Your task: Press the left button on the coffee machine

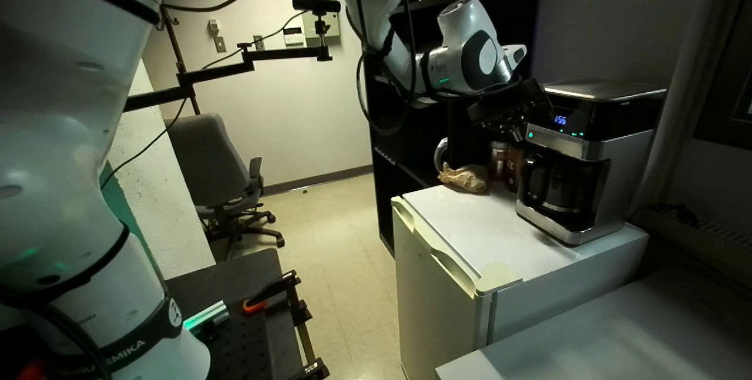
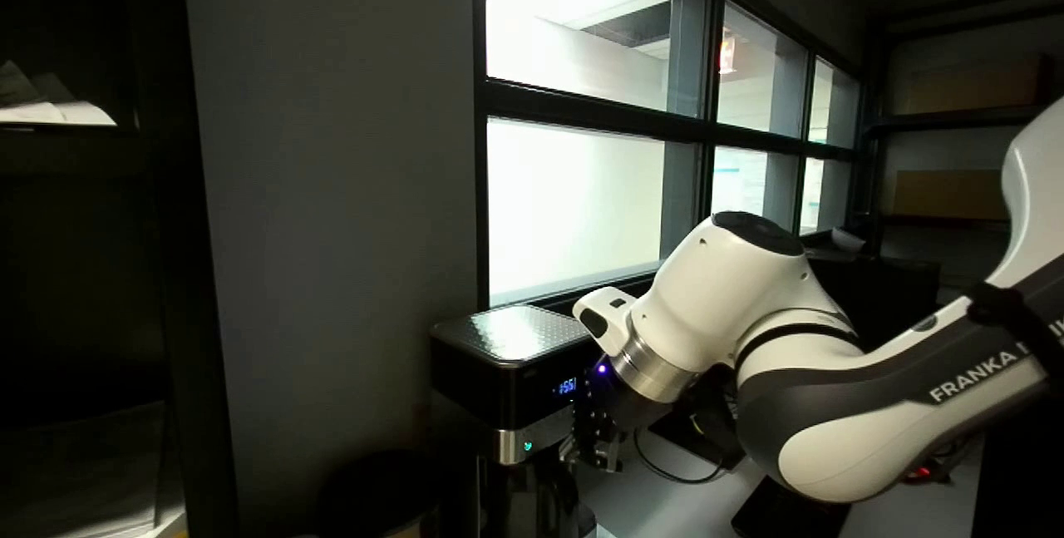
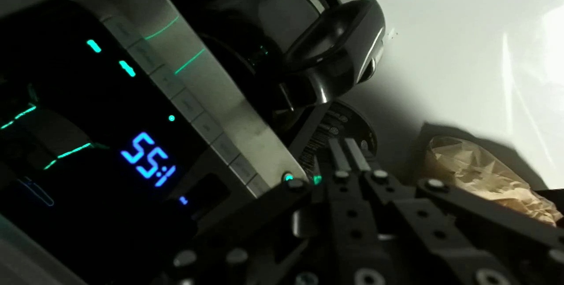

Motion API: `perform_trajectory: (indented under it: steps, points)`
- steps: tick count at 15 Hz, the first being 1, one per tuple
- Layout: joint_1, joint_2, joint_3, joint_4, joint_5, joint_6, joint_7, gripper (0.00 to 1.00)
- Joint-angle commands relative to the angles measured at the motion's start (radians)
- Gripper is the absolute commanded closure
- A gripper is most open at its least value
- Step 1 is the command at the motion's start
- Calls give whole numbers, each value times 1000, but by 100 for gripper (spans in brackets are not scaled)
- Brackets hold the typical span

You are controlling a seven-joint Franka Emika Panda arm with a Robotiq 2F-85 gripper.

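Observation:
The coffee machine (image 1: 625,174) stands upright on a white cabinet; it also shows in an exterior view (image 2: 474,397). In the wrist view its silver strip (image 3: 238,109) runs diagonally, beside a dark panel with a blue lit display (image 3: 150,159). A green-lit round button (image 3: 287,177) sits at the strip's end; it also shows in both exterior views (image 1: 530,134) (image 2: 527,446). My gripper (image 3: 350,155) is shut and empty, its pads side by side with a thin gap. The fingertips are beside that strip end, and a gripper link partly overlaps the button. Contact cannot be told.
The carafe handle (image 3: 339,51) juts from the machine's front. A crumpled brown paper bag (image 1: 464,178) and jars (image 1: 499,160) stand on the white cabinet top (image 1: 470,221) below the gripper. A dark shelf (image 1: 411,151) is behind. A window (image 2: 582,205) is beyond the machine.

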Motion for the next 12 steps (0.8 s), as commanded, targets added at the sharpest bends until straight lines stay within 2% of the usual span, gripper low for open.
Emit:
perform_trajectory:
  steps: [1, 12]
  points:
    - [23, 66, -26, 89, -30, 18, 25, 100]
    - [49, 160, -52, 223, -32, 6, 24, 100]
